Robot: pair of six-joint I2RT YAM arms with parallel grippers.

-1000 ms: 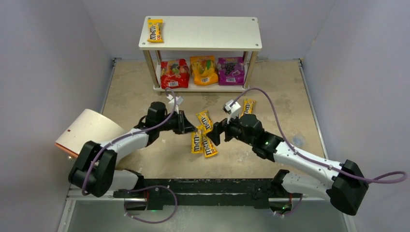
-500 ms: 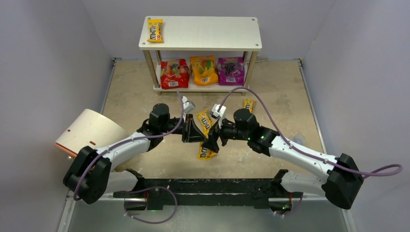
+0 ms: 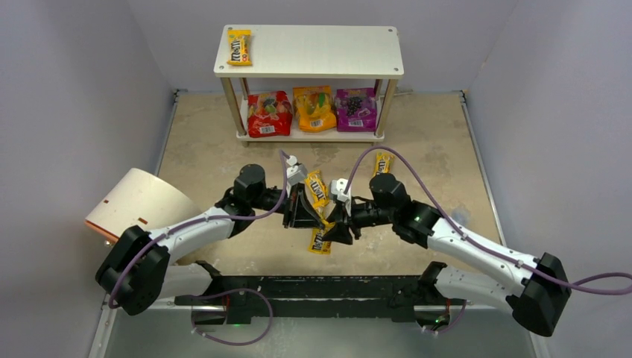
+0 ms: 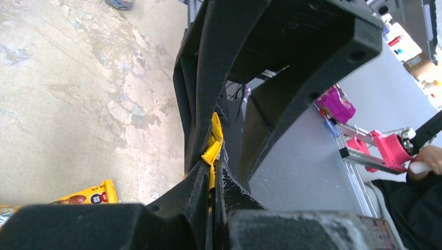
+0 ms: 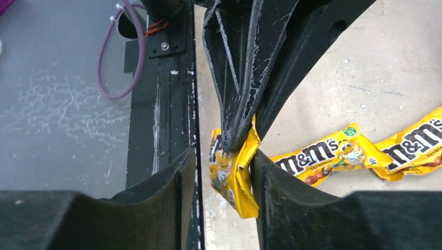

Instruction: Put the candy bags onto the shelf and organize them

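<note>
My left gripper point(image 3: 307, 215) point(image 4: 213, 167) is shut on the top edge of a yellow candy bag point(image 3: 320, 240) point(image 4: 215, 139) that hangs above the floor. My right gripper point(image 3: 337, 226) point(image 5: 224, 162) meets it head-on and straddles the same bag point(image 5: 233, 177). One finger point(image 5: 272, 179) touches the bag, while a gap shows at the other. Loose yellow bags lie by the left wrist point(image 3: 317, 186) point(image 5: 318, 156) and further right point(image 3: 382, 162). The shelf point(image 3: 320, 52) carries one yellow bag point(image 3: 239, 46) on top and red point(image 3: 269, 113), orange point(image 3: 314, 108) and purple point(image 3: 355, 109) pouches below.
A white-and-orange cylinder point(image 3: 134, 203) lies on its side at the left, beside my left arm. Grey walls close in the sandy floor on three sides. A black rail point(image 3: 313, 287) runs along the near edge.
Both grippers have drawn together at the middle. The right gripper's jaws have narrowed from wide open around the bag that the left gripper holds.
</note>
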